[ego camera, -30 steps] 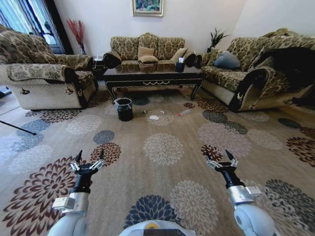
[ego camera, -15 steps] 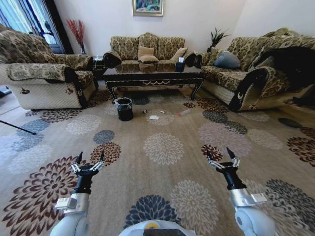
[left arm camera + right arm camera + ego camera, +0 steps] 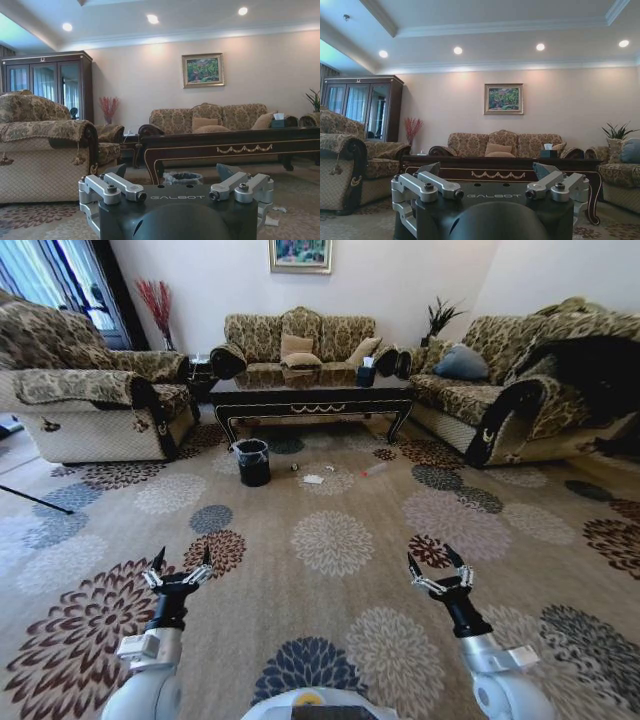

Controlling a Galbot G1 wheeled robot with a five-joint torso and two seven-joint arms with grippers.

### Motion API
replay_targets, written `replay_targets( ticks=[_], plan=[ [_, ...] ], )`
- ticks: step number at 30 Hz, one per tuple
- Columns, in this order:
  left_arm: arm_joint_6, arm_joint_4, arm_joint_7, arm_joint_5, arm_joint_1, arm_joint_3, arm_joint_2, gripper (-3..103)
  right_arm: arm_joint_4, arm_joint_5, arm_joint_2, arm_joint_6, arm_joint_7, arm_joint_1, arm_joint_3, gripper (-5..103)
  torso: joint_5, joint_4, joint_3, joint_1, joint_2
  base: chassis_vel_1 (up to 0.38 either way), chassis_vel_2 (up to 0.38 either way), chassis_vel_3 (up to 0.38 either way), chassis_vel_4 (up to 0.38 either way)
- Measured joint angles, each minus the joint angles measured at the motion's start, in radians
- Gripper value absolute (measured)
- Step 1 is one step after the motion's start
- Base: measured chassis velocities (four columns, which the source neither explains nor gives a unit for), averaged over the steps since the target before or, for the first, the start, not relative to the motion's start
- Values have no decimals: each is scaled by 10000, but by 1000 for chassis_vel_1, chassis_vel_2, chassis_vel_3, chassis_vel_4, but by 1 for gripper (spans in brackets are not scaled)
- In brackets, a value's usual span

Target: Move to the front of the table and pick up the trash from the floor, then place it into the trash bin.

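Trash (image 3: 313, 479) is lying on carpet just before the desk (image 3: 312, 393), beside trash bin (image 3: 252, 461), well apart from left gripper (image 3: 181, 560) and right gripper (image 3: 432, 560), fingers spread wide, gripping nothing

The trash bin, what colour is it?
Black, with a clear plastic liner over its rim; the trash bin shows best in the head view.

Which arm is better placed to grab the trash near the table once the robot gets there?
Probably the right. The trash lies right of the bin, closer to the right gripper's side; the left gripper lines up nearer the bin. Both are open and far off.
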Motion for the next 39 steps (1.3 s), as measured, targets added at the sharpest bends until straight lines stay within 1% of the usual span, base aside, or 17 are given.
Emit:
replay_targets(
  ticks=[7, 10, 14, 18, 22, 25, 28, 30, 31, 33, 35, 36, 38, 39],
  plan=[
    [-15, -416, -4, 305, 324, 55, -54, 100, -103, 74, 27, 89, -112, 44, -7, 100, 1, 0, 4, -1, 5, -142, 136, 142, -128],
    [156, -752, 0, 438, 320, 87, -34, 100, -127, 144, 73, 187, -198, 56, -4, 100, 3, 1, 6, -1, 6, -249, 264, 241, -215],
    [183, -809, 9, 504, 376, 135, -45, 100, -203, 157, 117, 240, -209, 114, -15, 100, -1, -2, 9, 0, 6, -304, 266, 290, -272],
    [44, -793, 19, 471, 528, 118, -35, 100, -228, 157, 127, 242, -194, 140, 6, 100, 0, 1, 10, 0, 6, -326, 324, 326, -310],
    [18, -703, 21, 218, 453, 22, 72, 100, -259, 161, 93, 244, -175, 195, 48, 100, 5, 2, 10, -1, 9, -332, 345, 353, -342],
    [115, -480, 19, 94, 167, -48, 209, 100, -237, 214, -12, 230, -171, 209, 99, 100, -4, -2, 12, -1, 9, -359, 344, 359, -340],
    [226, -521, 13, 33, 75, -43, 216, 100, -200, 243, -13, 192, -156, 308, 100, 100, 6, 3, 10, -2, 11, -367, 372, 347, -443],
    [276, -567, 13, 43, 34, 53, 174, 100, -109, 247, 54, 139, -107, 308, 82, 100, -7, -3, 12, -1, 10, -354, 372, 338, -363],
    [276, -570, 13, 87, 19, 108, 146, 100, -33, 243, 80, 115, -100, 258, 80, 100, -5, -1, 14, 0, 10, -320, 367, 334, -359],
    [216, -572, 13, 143, 20, 172, 105, 100, 69, 199, 105, 103, -117, 158, 95, 100, 7, 0, 11, -2, 12, -326, 372, 348, -361],
    [198, -574, 13, 144, 32, 174, 102, 100, 82, 191, 107, 103, -126, 146, 105, 100, 4, 0, 11, -2, 12, -326, 368, 363, -363],
    [150, -582, 18, 131, 98, 159, 102, 100, 86, 172, 120, 126, -146, 127, 135, 100, -8, 0, 12, -1, 11, -361, 338, 357, -329],
    [89, -613, 21, 75, 166, 73, 109, 100, 12, 158, 139, 182, -147, 105, 140, 100, 8, 0, 12, -1, 12, -335, 345, 363, -352],
    [67, -620, 21, 64, 184, 50, 110, 100, -18, 145, 149, 215, -148, 96, 140, 100, 4, -1, 11, -3, 13, -381, 351, 386, -362]
  ],
)
